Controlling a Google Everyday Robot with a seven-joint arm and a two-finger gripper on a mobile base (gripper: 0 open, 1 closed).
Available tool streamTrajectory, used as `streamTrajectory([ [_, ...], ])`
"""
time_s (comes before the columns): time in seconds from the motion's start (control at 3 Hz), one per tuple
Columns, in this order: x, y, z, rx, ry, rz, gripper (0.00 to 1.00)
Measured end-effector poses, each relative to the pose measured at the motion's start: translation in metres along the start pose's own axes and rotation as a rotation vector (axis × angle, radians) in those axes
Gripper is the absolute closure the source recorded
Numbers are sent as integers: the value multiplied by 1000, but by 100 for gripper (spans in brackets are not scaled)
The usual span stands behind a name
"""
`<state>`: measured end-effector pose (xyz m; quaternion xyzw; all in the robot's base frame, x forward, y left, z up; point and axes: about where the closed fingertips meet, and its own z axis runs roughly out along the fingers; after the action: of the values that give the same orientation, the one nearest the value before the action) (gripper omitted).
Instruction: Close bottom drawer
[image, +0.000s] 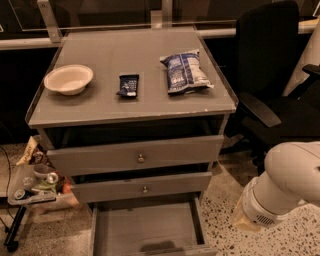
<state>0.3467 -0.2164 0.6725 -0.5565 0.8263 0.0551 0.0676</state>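
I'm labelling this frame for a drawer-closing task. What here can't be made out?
1. The claw: not in view in the camera view. Only the white arm shows, at lower right.
2. The bottom drawer: it stands open, but the bottom edge cuts off most of its front panel, and the knob is unseen.
3. The dark packet on the cabinet top: its print is too small to read.
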Motion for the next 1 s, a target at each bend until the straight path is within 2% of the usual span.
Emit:
streamTrajectory([
  [0.33, 19, 12, 50, -39, 23, 35, 100],
  [0.67, 51, 27, 137, -104, 54, 92, 100],
  [1.0, 74, 35, 207, -168, 75, 142, 100],
])
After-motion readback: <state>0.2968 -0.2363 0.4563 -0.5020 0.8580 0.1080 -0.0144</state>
